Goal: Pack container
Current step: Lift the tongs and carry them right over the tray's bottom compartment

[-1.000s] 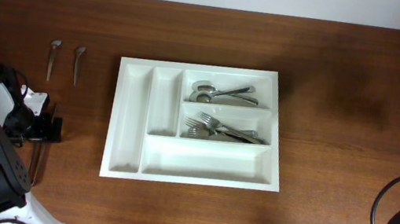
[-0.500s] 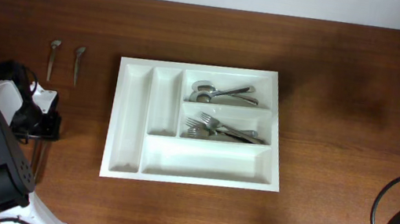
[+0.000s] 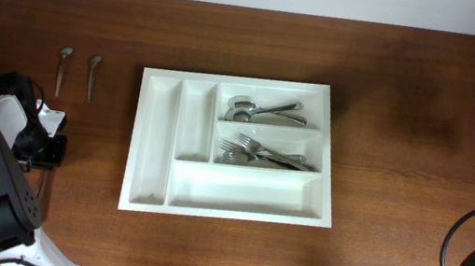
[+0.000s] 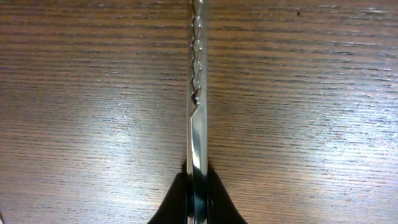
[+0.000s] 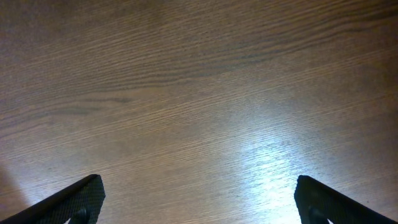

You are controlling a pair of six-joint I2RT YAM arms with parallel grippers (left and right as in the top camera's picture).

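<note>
1. The container (image 3: 153,139), a white tray with five compartments, lies flat near the middle of the table (image 3: 412,102).
2. Its upper right compartment holds spoons (image 3: 260,110), and the compartment just below holds forks (image 3: 258,151).
3. Two loose spoons (image 3: 62,69) lie side by side on the wood, well left of the container and apart from it.
4. The left fingers (image 4: 177,205) are pressed together, pinching a knife (image 4: 198,124) at its plain part. Its serrated blade points away from them over the table.
5. In the overhead view the left arm sits near the left table edge, below the loose spoons.
6. The right fingers (image 5: 74,200) are spread wide over bare wood, gripping nothing.
</note>
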